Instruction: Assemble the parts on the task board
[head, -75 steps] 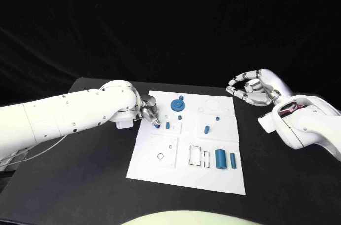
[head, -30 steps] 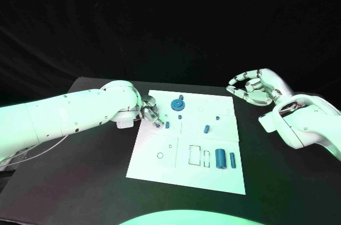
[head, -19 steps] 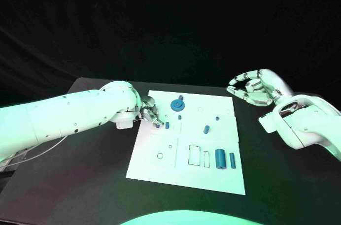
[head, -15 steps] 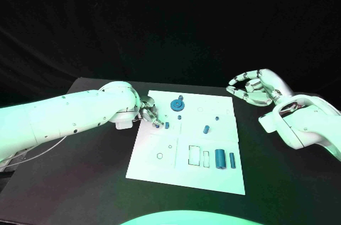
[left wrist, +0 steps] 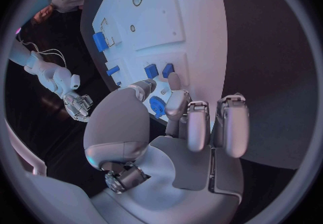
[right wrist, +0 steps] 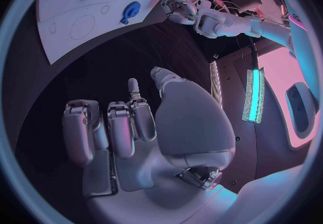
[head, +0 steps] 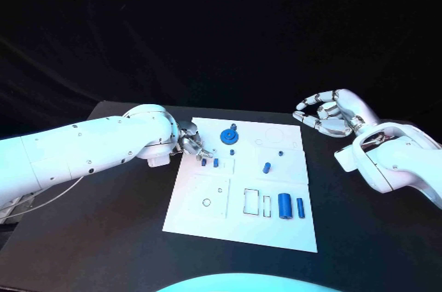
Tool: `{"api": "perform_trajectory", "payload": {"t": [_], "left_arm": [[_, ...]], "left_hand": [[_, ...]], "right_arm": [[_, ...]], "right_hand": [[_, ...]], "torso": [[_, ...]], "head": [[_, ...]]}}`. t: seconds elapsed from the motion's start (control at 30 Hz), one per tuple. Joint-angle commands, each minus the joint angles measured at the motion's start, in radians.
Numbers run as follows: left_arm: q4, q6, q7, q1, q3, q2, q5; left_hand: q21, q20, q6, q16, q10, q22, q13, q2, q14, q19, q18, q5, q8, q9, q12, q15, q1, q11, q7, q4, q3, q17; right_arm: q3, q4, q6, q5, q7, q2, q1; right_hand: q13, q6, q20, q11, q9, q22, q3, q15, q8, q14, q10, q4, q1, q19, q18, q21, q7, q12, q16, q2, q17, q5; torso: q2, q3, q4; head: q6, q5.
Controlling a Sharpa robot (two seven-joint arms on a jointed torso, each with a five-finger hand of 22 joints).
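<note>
Head view: board point(head: 241, 202) mid-tabletop, most parts point(head: 285, 206) still lying loose. Left hand point(head: 191, 142) hovers at its edge, fingers apart, empty; right hand point(head: 329, 113) curled, empty, off the board.

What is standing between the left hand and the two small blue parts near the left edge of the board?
Nothing visible stands between them. The left hand hovers at the task board, its fingers just beside the two small blue parts, with only bare white board between. The blue gear lies farther back, off that path.

Matt white task board point(head: 241, 209) (blue plastic parts point(head: 285, 206))
</note>
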Motion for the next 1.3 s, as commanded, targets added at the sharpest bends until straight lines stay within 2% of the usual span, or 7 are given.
{"api": "perform_trajectory", "payload": {"t": [0.03, 0.33, 0.4, 0.5, 0.77, 1.03, 1.3], "left_arm": [[0.008, -0.052, 0.010, 0.001, 0.004, -0.004, 0.011], [0.029, -0.207, 0.135, 0.002, 0.018, -0.023, 0.058], [0.031, -0.249, 0.208, 0.002, 0.017, -0.019, 0.081], [0.034, -0.314, 0.325, 0.001, 0.008, -0.007, 0.085], [0.028, -0.452, 0.550, -0.027, -0.012, 0.027, -0.090], [0.000, -0.419, 0.562, -0.043, -0.020, 0.061, -0.278], [-0.041, -0.360, 0.524, -0.049, -0.025, 0.104, -0.380]], "left_hand": [[-0.004, -0.002, -0.003, 0.004, -0.007, 0.117, -0.002, 0.008, 0.106, 0.030, -0.003, -0.028, -0.005, 0.000, -0.004, -0.002, -0.019, 0.001, 0.002, 0.000, -0.021, 0.263], [-0.042, 0.003, -0.070, 0.003, -0.104, 0.054, -0.148, 0.028, 0.106, -0.003, 0.011, -0.020, -0.035, -0.006, -0.136, 0.014, 0.024, 0.022, 0.027, -0.003, -0.043, 0.263], [-0.152, 0.028, -0.166, -0.069, -0.304, -0.114, -0.373, 0.026, 0.061, -0.099, 0.046, -0.016, -0.070, -0.019, -0.361, 0.047, 0.136, 0.065, 0.070, -0.012, -0.014, 0.154], [-0.344, 0.061, -0.238, -0.220, -0.417, -0.373, -0.429, 0.011, -0.054, -0.260, 0.098, -0.018, -0.097, -0.044, -0.442, 0.085, 0.252, 0.102, 0.115, -0.024, 0.018, -0.041], [-0.453, 0.097, -0.287, -0.324, -0.516, -0.488, -0.572, -0.028, -0.157, -0.326, 0.120, -0.020, -0.161, -0.145, -0.579, 0.113, 0.427, 0.132, 0.137, -0.078, 0.102, -0.191], [-0.376, 0.104, -0.279, -0.333, -0.579, -0.386, -0.692, -0.062, -0.169, -0.260, 0.100, -0.037, -0.200, -0.226, -0.690, 0.125, 0.425, 0.147, 0.128, -0.075, 0.090, -0.262], [-0.292, 0.099, -0.256, -0.269, -0.569, -0.281, -0.742, -0.052, -0.130, -0.204, 0.082, -0.047, -0.217, -0.271, -0.705, 0.114, 0.448, 0.137, 0.114, -0.073, 0.058, -0.231]], "right_arm": [[0.000, 0.001, -0.002, -0.003, 0.007, 0.000, 0.000], [0.000, 0.002, -0.003, -0.003, 0.006, -0.002, 0.000], [0.000, 0.002, -0.002, -0.003, 0.006, -0.002, 0.000], [0.000, 0.001, -0.002, -0.002, 0.005, -0.002, 0.000], [0.000, 0.001, -0.001, -0.001, 0.006, -0.001, 0.000], [0.000, 0.001, 0.000, -0.001, 0.006, 0.000, 0.000], [0.000, 0.000, 0.006, -0.001, 0.002, 0.001, 0.000]], "right_hand": [[0.108, -0.004, -0.010, -0.005, 0.002, 0.201, -0.002, -0.008, 0.003, 0.091, -0.004, 0.002, -0.007, 0.036, 0.020, -0.006, -0.004, -0.004, -0.007, -0.002, 0.202, 0.003], [0.108, -0.005, -0.010, -0.005, 0.002, 0.201, -0.002, -0.008, 0.003, 0.091, -0.004, 0.002, -0.009, 0.036, 0.020, -0.007, -0.004, -0.003, -0.007, -0.001, 0.202, 0.003], [0.107, -0.005, -0.010, -0.005, 0.002, 0.201, -0.002, -0.008, 0.003, 0.091, -0.005, 0.002, -0.009, 0.036, 0.020, -0.007, -0.004, -0.004, -0.007, -0.001, 0.202, 0.003], [0.107, -0.005, -0.010, -0.005, 0.002, 0.201, -0.002, -0.008, 0.003, 0.091, -0.005, 0.002, -0.009, 0.036, 0.020, -0.007, -0.004, -0.004, -0.007, -0.001, 0.202, 0.003], [0.107, -0.005, -0.010, -0.005, 0.002, 0.201, -0.002, -0.008, 0.004, 0.091, -0.006, 0.001, -0.009, 0.035, 0.021, -0.008, -0.004, -0.005, -0.007, -0.001, 0.201, 0.004], [0.107, -0.005, -0.010, -0.005, 0.002, 0.201, -0.002, -0.008, 0.004, 0.091, -0.006, 0.001, -0.009, 0.035, 0.021, -0.008, -0.004, -0.005, -0.007, -0.001, 0.201, 0.004], [0.105, -0.005, -0.010, -0.005, 0.002, 0.198, -0.002, -0.008, 0.004, 0.090, -0.007, 0.000, -0.009, 0.033, 0.022, -0.012, -0.004, -0.006, -0.008, 0.000, 0.198, 0.004]], "torso": [[0.000, 0.0005, 0.0002], [0.000, 0.0009, 0.0017], [0.000, 0.0009, 0.0020], [0.001, -0.0008, 0.0006], [0.001, -0.0013, 0.0017], [0.001, -0.0014, 0.0010], [0.002, -0.0018, 0.0002]], "head": [[0.002, 0.000], [0.005, -0.003], [0.007, -0.005], [0.010, -0.008], [0.012, -0.016], [0.019, -0.019], [0.022, -0.018]]}}
